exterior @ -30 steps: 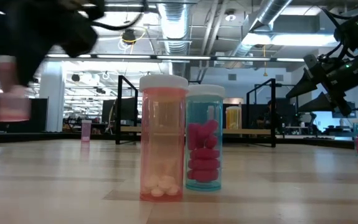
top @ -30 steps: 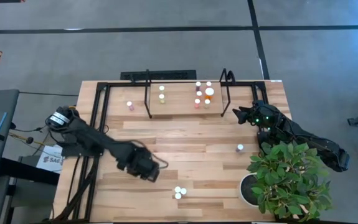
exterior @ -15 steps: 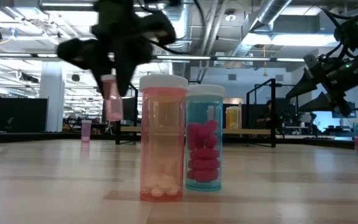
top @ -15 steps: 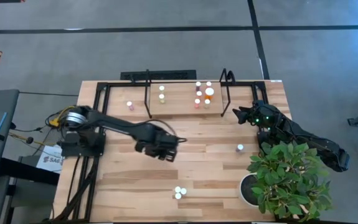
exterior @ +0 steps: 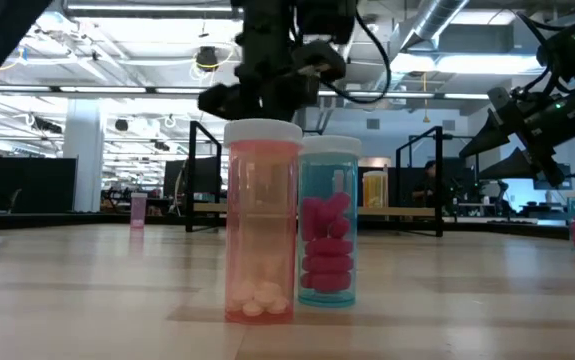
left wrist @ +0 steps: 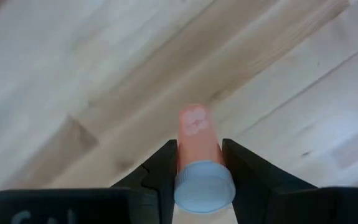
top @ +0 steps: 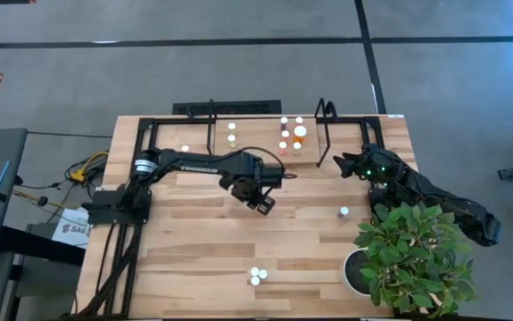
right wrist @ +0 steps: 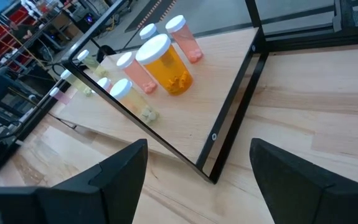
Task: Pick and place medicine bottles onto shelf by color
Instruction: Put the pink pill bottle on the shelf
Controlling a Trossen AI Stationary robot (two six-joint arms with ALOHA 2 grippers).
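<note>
My left gripper (top: 260,190) hangs over the middle of the table, just near of the shelf (top: 256,153), shut on a pink medicine bottle (left wrist: 196,140) with a white cap. In the low view it (exterior: 272,85) shows high up, and the held bottle is hidden behind the front bottles. The shelf bears two yellowish bottles (top: 232,134) and a group (top: 290,134) with one large-capped orange bottle (right wrist: 166,65). My right gripper (top: 341,162) waits open by the shelf's right end. My left gripper pinches the pink bottle's body just under its white cap (left wrist: 197,158) between its two fingers (left wrist: 163,168), one on either side. The fingers point down from above. The bottle stands upright in the hold, cap up, lifted clear of the tabletop.
Three bottles (top: 255,276) stand together near the front edge; in the low view two show, a pink one (exterior: 262,220) and a blue one (exterior: 327,220). Another bottle (top: 343,212) stands at the right. A potted plant (top: 408,259) fills the near right corner.
My left gripper has carried the pink bottle from the near left of the table toward the far edge and the right, up to the shelf's front, rolling about its own axis on the way. The bottle stays clear of the table. My right arm has kept still.
</note>
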